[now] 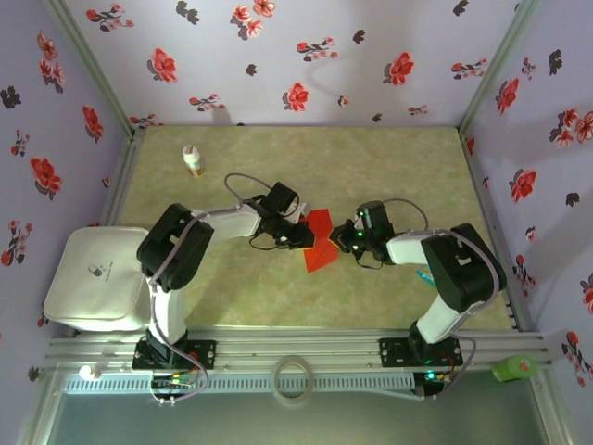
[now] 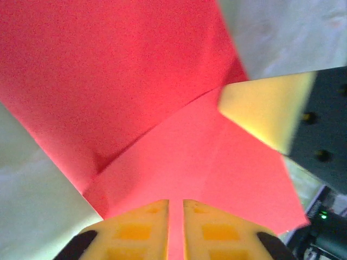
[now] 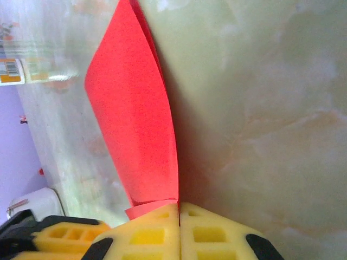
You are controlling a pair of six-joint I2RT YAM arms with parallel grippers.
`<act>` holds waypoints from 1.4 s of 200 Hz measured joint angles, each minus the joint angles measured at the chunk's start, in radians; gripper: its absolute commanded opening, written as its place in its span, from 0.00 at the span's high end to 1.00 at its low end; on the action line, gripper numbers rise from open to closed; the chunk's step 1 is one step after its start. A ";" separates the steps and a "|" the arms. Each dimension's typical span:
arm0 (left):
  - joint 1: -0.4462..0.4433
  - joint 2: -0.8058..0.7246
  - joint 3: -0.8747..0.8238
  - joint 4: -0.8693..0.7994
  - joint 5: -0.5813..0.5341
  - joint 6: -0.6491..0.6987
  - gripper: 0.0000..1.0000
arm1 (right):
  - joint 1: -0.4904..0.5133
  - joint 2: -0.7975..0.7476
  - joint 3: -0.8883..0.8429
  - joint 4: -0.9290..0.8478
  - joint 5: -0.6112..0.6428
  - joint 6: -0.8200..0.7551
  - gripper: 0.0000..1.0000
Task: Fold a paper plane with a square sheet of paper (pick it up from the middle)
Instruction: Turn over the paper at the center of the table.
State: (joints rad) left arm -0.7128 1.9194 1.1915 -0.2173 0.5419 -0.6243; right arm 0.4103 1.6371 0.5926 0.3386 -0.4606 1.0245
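Red paper [image 3: 135, 119] in right end effector [image 3: 179, 208]

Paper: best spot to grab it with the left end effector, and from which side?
Probably the flat flap just below the crease, edge-on from the left. The paper is thin and folded, and the right end effector pinches the opposite edge, so a side pinch suits.
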 measured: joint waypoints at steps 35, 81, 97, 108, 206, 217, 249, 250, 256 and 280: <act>0.007 -0.179 -0.025 -0.002 -0.082 0.014 0.71 | 0.000 -0.129 0.015 -0.160 0.035 -0.069 0.94; 0.076 -0.402 -0.127 -0.005 -0.235 0.072 0.66 | 0.014 -0.274 0.188 -0.566 0.193 -0.243 0.94; 0.106 -0.453 -0.171 -0.005 -0.272 0.083 0.65 | 0.030 -0.301 0.255 -0.701 0.271 -0.302 0.94; 0.119 -0.484 -0.205 0.000 -0.297 0.085 0.64 | 0.044 -0.309 0.297 -0.784 0.323 -0.336 0.94; 0.212 -0.683 -0.374 0.056 -0.393 0.051 0.17 | 0.224 -0.169 0.515 -1.228 0.861 -0.423 0.98; 0.227 -0.694 -0.382 0.055 -0.393 0.051 0.15 | 0.263 -0.136 0.542 -1.254 0.914 -0.424 0.98; 0.289 -0.755 -0.432 0.061 -0.408 0.009 0.02 | 0.361 -0.002 0.628 -1.273 1.001 -0.443 0.98; 0.293 -0.760 -0.436 0.062 -0.409 0.010 0.02 | 0.363 0.003 0.630 -1.273 1.002 -0.444 0.98; 0.309 -0.779 -0.454 0.067 -0.412 -0.006 0.00 | 0.379 0.039 0.646 -1.275 1.007 -0.449 0.98; 0.383 -0.872 -0.525 0.079 -0.426 -0.058 0.00 | 0.443 0.185 0.714 -1.283 1.015 -0.457 0.97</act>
State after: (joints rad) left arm -0.3298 1.0477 0.6662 -0.1383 0.1154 -0.6823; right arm 0.8528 1.8221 1.3067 -0.9440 0.5545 0.5678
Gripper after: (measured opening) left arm 0.995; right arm 0.047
